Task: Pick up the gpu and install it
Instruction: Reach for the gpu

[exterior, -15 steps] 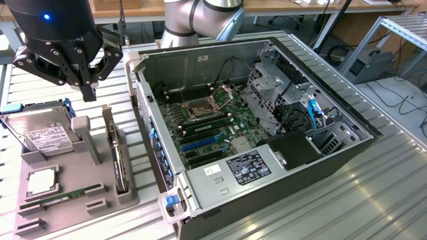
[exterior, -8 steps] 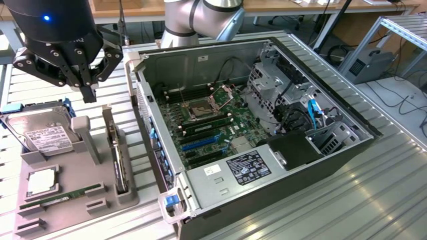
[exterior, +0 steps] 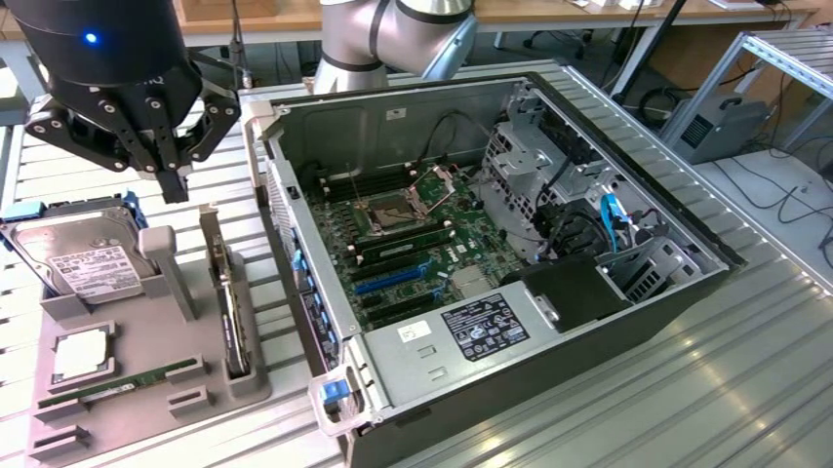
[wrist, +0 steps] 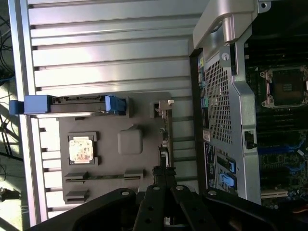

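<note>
Pincer [exterior: 175, 193] shut and empty, hanging over the grey parts tray [exterior: 137, 327].

The gpu [exterior: 230, 312] stands on its long edge in a slot along the tray edge nearest the open computer case [exterior: 390, 117]. The closed fingertips are near one end of the card but clear of it. A hard drive [exterior: 78, 258], a processor [exterior: 81, 356] and a memory stick [exterior: 117, 383] fill other places on the tray. Tray and case sit side by side on the slatted metal table [exterior: 729, 370].
</note>
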